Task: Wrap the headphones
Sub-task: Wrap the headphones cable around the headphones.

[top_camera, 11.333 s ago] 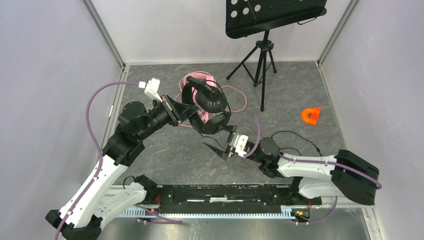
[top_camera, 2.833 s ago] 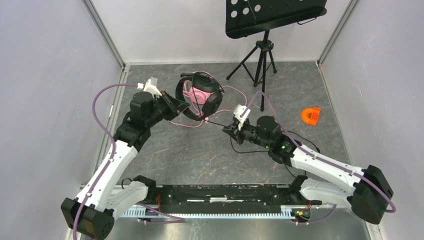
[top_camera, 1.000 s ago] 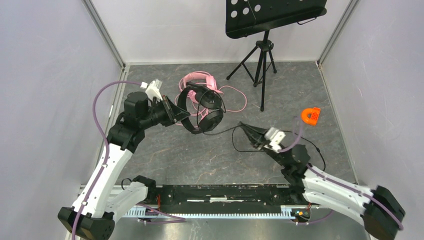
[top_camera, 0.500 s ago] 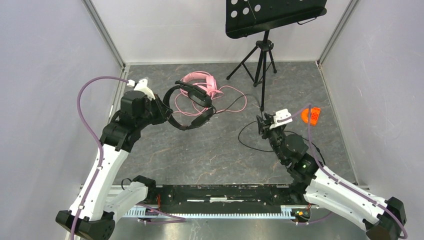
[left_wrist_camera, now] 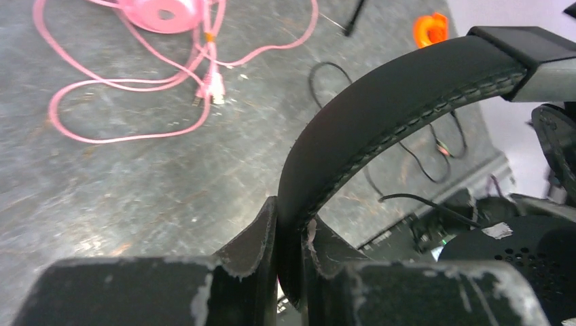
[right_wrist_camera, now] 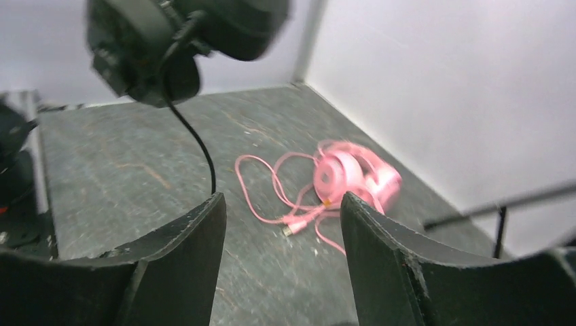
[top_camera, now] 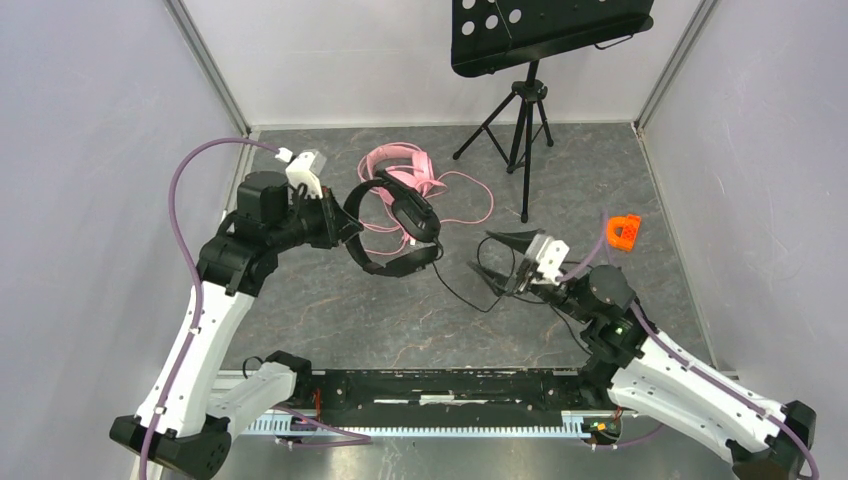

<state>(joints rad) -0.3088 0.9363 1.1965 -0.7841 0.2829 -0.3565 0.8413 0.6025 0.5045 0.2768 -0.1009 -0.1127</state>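
While the black headset (top_camera: 412, 216) is clamped by its headband (left_wrist_camera: 380, 115) in the left gripper (left_wrist_camera: 289, 229), the right gripper (top_camera: 482, 252) is held open (stitching shown only at the left wrist).

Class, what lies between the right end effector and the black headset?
In the top view, only the thin black cable trailing from the black headset toward the right end effector.

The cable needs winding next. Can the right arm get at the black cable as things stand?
Probably yes. The right gripper is open and empty, and the black cable hangs from the black headphones just ahead of it, nothing between. The left gripper holds them up.
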